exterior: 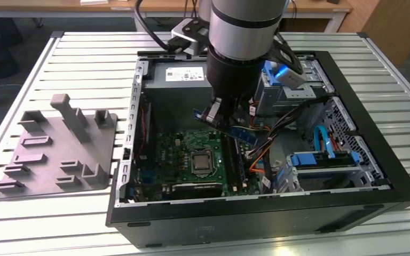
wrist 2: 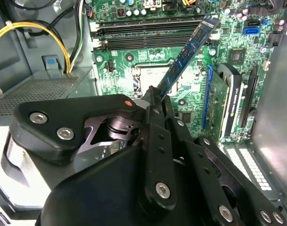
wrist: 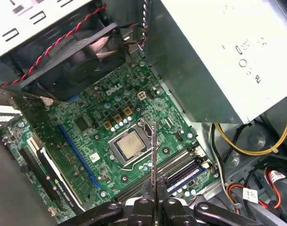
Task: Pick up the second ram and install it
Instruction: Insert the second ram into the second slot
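Second wrist view: black gripper (wrist 2: 156,99) clamps thin flat second ram (wrist 2: 188,49), tilted above green motherboard (wrist 2: 119,63). Small chips line it.

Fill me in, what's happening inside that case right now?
The arm's end effector is shut on the second ram, holding it above the motherboard inside the open computer case. The stick is not yet seated in the memory slots.
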{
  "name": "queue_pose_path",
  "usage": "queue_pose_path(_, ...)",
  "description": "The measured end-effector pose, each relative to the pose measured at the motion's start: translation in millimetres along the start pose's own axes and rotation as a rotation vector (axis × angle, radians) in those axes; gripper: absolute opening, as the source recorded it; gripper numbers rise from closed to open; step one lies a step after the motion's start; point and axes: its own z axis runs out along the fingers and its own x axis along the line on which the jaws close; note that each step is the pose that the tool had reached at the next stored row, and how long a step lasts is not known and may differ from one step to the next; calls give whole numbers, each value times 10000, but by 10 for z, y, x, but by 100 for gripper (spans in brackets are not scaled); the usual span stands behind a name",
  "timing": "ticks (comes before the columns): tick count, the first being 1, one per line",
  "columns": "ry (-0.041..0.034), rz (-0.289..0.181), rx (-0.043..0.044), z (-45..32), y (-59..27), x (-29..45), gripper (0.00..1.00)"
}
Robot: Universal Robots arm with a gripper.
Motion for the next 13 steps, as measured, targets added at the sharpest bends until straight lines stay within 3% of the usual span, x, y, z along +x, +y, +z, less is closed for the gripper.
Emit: queue_pose_path(13, -39, 941, 27, 3, 0, 0, 14)
